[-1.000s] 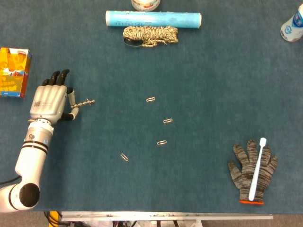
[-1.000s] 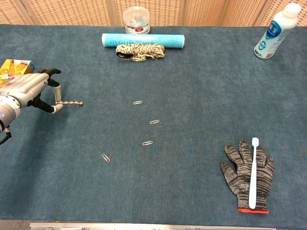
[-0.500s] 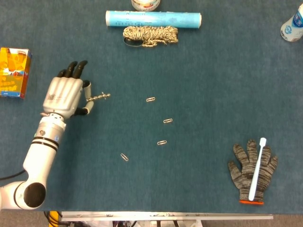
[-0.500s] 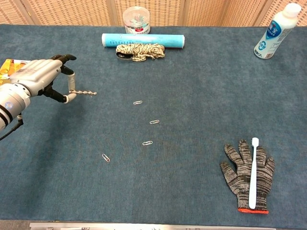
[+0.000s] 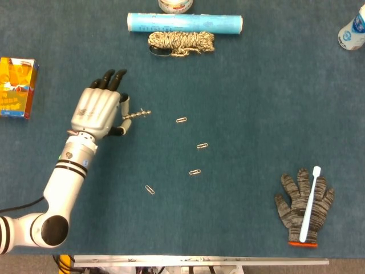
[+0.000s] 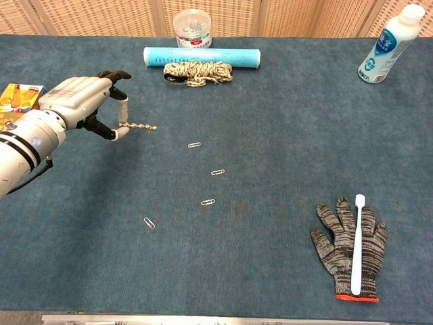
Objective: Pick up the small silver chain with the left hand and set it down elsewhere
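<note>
My left hand (image 5: 101,111) (image 6: 84,100) pinches one end of the small silver chain (image 5: 137,115) (image 6: 141,126) between thumb and a finger. The chain sticks out stiffly to the right of the hand, over the blue tabletop, left of the paperclips. The chain does not touch the cloth. My right hand shows in neither view.
Several paperclips (image 5: 181,120) (image 5: 149,189) lie scattered mid-table. A rope coil (image 5: 181,42) and a blue roll (image 5: 184,22) sit at the back, with a clear tub (image 6: 192,27) behind. An orange box (image 5: 16,87) is far left, a bottle (image 6: 389,44) back right, a glove with toothbrush (image 5: 304,204) front right.
My left hand has carried the chain to the right and slightly toward the back, from near the orange box toward the paperclips. Nothing else has moved.
</note>
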{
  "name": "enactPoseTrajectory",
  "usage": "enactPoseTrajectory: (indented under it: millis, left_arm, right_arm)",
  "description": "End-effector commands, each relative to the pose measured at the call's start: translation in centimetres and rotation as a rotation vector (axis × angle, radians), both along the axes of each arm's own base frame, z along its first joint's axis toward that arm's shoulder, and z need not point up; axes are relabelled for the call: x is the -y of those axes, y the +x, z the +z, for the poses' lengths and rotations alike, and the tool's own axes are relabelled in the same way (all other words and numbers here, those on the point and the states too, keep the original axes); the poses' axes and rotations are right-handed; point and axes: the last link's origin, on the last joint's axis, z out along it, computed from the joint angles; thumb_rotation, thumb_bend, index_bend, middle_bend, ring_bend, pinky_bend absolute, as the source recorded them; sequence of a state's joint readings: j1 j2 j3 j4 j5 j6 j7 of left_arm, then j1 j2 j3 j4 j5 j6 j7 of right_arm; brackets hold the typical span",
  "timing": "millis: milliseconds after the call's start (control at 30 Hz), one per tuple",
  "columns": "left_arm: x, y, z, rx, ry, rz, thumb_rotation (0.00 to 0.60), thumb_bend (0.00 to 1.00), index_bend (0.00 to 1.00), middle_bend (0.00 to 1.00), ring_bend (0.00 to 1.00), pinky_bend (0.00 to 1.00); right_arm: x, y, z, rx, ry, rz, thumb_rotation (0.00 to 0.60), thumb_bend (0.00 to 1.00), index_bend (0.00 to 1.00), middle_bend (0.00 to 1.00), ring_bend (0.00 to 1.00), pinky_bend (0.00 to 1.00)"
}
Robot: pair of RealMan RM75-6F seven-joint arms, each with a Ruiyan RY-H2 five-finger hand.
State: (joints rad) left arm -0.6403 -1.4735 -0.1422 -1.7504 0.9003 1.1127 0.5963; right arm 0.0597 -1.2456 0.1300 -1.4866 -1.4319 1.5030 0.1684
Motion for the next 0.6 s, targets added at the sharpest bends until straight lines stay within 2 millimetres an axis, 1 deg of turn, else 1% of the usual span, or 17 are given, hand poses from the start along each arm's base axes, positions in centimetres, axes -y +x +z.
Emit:
enactPoseTrajectory:
  millis: [33, 333, 600]
  left_arm:
    - [0.0, 0.3, -0.3, 0.002, -0.008, -0.005, 0.600, 0.33, 0.63, 0.07, 0.00, 0.18]
    - [-0.1, 1.0, -1.3, 0.011, -0.035, -0.013, 0.600, 0.33, 0.64, 0.08, 0.00, 0.18]
    - [-0.2, 2.1, -2.1, 0.018, -0.050, -0.036, 0.600, 0.33, 0.64, 0.08, 0.00, 0.18]
  right_arm:
    - [0.0, 0.0, 0.0, -0.001, 0.002, -0.003, 0.600, 0.00, 0.24, 0.29, 0.20, 0.32]
    - [-0.1, -0.2, 0.0, 0.001, 0.002, -0.012, 0.600, 0.00, 0.24, 0.29, 0.20, 0.32]
    - [-0.3, -0.3, -0.1, 0.006, 0.002, -0.015, 0.600, 0.00, 0.24, 0.29, 0.20, 0.32]
